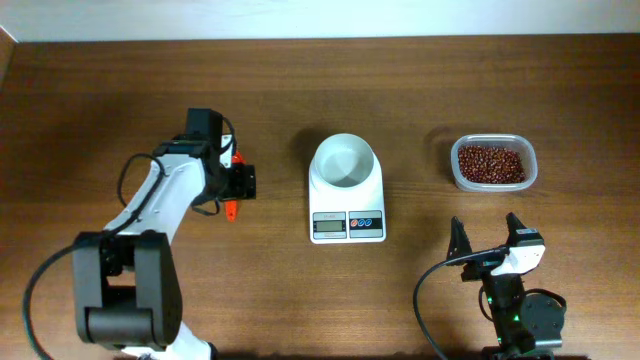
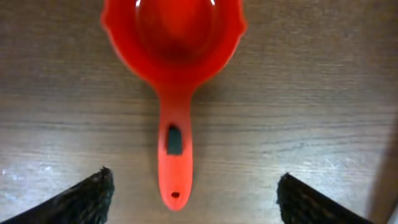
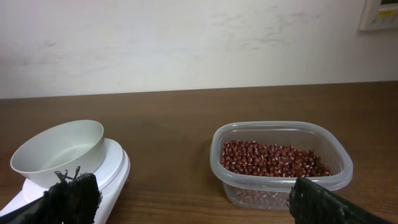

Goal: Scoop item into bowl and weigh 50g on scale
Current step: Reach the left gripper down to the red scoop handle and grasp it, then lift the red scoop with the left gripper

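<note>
Overhead view, beans [image 1: 491, 163]: dark reddish-brown, heaped in the tub on the right side of the table.
Tub [image 1: 532, 162]: clear plastic with rounded corners, standing well right of the scale.
Bowl [image 1: 318, 160]: white and round, seated on the scale's platform at mid-table; its inside showed bare white.
Scale [image 1: 347, 205]: white, with the display and the red and blue buttons towards the near edge; the reading was not legible.
Scoop [image 2: 174, 56]: red-orange plastic, lying flat on the wood at the left, under the left wrist.
Left gripper [image 2: 194, 180]: released; its fingers were spread wide on either side of the scoop's handle, clear of it.
Right gripper [image 1: 485, 222]: released and empty, at the near edge in front of the tub.
Table [image 1: 120, 80]: dark brown wood.
</note>
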You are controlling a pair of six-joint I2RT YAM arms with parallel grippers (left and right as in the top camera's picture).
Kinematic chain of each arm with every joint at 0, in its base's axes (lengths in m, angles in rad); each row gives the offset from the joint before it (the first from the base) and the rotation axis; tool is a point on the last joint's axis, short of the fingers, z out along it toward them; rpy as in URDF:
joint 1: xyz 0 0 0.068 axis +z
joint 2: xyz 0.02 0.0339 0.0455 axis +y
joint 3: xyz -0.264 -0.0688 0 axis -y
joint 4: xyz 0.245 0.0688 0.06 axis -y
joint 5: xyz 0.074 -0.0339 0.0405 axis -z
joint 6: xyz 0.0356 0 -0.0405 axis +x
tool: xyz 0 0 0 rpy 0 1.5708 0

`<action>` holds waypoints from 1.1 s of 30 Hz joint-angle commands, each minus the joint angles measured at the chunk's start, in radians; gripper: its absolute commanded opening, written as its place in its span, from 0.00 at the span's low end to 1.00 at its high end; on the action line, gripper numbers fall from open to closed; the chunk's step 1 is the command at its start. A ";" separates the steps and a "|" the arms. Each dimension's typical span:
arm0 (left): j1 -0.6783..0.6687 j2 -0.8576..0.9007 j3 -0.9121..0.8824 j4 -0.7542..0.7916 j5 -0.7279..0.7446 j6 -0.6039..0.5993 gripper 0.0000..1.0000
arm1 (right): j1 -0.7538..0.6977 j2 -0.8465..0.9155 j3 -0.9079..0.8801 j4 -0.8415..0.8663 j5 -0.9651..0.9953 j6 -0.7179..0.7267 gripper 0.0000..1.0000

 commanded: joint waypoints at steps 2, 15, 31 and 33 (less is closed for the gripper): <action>-0.003 0.071 0.010 0.021 -0.044 0.002 0.99 | 0.006 -0.007 -0.005 -0.005 0.005 0.003 0.99; -0.004 0.156 0.010 0.198 -0.043 0.002 0.49 | 0.006 -0.007 -0.005 -0.005 0.005 0.003 0.99; -0.004 0.195 0.013 0.211 -0.016 0.002 0.23 | 0.006 -0.007 -0.005 -0.005 0.005 0.003 0.99; -0.004 0.195 0.013 0.211 -0.016 0.002 0.21 | 0.006 -0.007 -0.005 -0.005 0.005 0.003 0.99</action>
